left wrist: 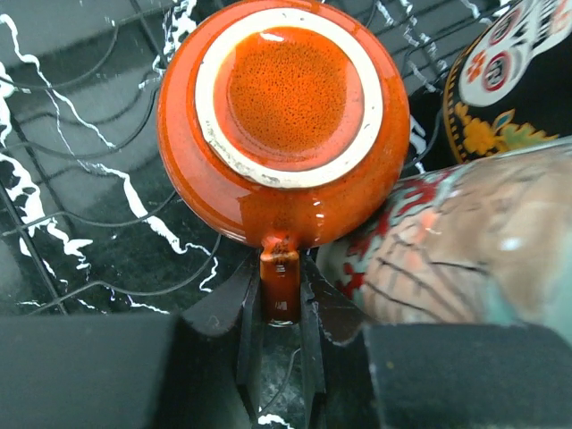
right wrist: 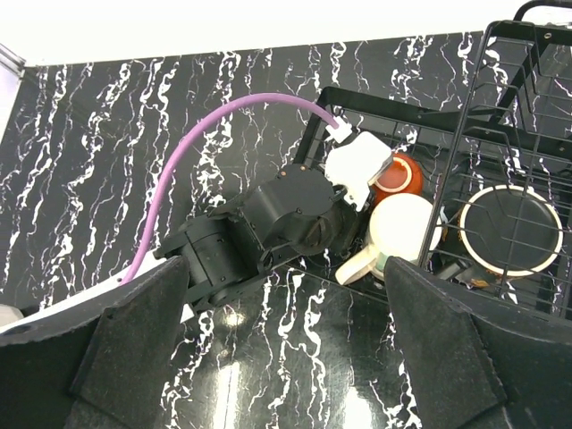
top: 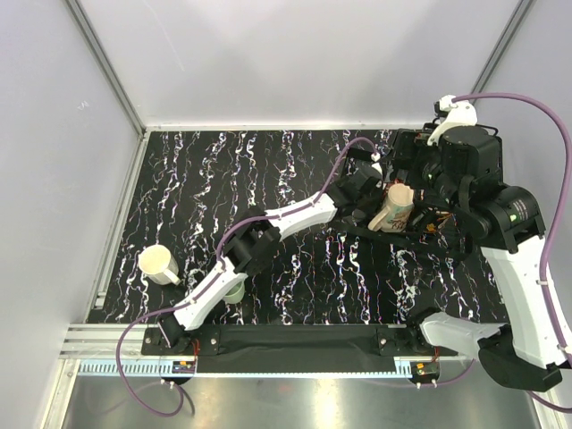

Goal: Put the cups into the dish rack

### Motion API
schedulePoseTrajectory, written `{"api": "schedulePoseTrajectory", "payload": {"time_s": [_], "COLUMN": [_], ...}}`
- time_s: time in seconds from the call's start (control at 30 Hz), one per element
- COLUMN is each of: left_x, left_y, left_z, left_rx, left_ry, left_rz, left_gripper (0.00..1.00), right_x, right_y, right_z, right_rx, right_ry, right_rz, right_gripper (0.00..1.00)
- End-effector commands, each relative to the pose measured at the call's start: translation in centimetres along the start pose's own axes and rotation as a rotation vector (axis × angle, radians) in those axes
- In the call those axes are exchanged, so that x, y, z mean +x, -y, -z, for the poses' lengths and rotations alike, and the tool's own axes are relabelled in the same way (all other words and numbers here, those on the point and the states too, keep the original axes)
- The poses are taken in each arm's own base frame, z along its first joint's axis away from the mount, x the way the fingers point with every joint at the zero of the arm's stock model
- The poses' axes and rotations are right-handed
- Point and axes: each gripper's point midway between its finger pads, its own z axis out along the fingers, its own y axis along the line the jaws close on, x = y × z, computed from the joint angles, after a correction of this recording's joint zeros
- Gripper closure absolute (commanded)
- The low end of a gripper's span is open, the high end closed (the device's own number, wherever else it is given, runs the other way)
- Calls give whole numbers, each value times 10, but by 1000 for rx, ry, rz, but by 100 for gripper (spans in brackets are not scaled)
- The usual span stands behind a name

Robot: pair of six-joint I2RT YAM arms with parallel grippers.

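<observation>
The glossy red ceramic mug [left wrist: 286,116] is upside down inside the black wire dish rack [right wrist: 402,100].
The left gripper [left wrist: 280,331] pinches its handle, nearly closed. The right gripper [right wrist: 295,349] hovers above the rack, spread wide and empty. A cream-beige cup [top: 161,264] stands well left of the rack.

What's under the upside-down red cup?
Under the red cup you can see the dish rack wires, with the marbled table showing through them. The cup is bottom up, so whatever is right beneath it or inside it is covered.
</observation>
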Motion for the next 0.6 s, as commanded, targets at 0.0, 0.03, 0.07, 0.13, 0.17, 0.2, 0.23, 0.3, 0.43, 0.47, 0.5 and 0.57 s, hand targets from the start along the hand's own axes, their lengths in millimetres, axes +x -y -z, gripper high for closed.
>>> {"api": "schedulePoseTrajectory", "payload": {"time_s": [0.0,0.03,0.07,0.13,0.17,0.2,0.23,0.3,0.43,0.47,0.5,0.57], "left_x": [-50,-49,-47,-49,-49,-49,-46,-45,-37,-36,-36,-37], "left_y": [8,8,6,7,7,6,4,3,-1,-1,-1,-1], "left_z": [10,10,9,11,11,11,10,9,7,7,8,9], "left_rx": [53,52,49,52,52,51,46,44,35,35,35,35], "left_ry": [127,124,124,130,130,127,117,110,87,85,85,87], "left_rz": [30,29,28,29,33,47,56,69,67,67,67,66], "left_gripper": [100,100,100,100,97,94,91,87,78,77,75,72], "right_x": [-16,-16,-17,-17,-16,-16,-15,-14,-16,-16,-17,-16], "right_y": [-5,-5,-5,-6,-6,-7,-7,-8,-11,-12,-12,-13], "right_z": [9,11,11,11,11,10,9,8,9,10,10,9], "right_rx": [-44,-45,-44,-48,-49,-52,-51,-51,-71,-74,-76,-79], "right_ry": [66,69,71,72,70,69,64,55,56,58,64,61], "right_rz": [-10,-9,-11,-14,-14,-17,-17,-16,-21,-23,-24,-27], "right_gripper": [2,2,2,2,2,2,2,2,2,1,1,1]}}
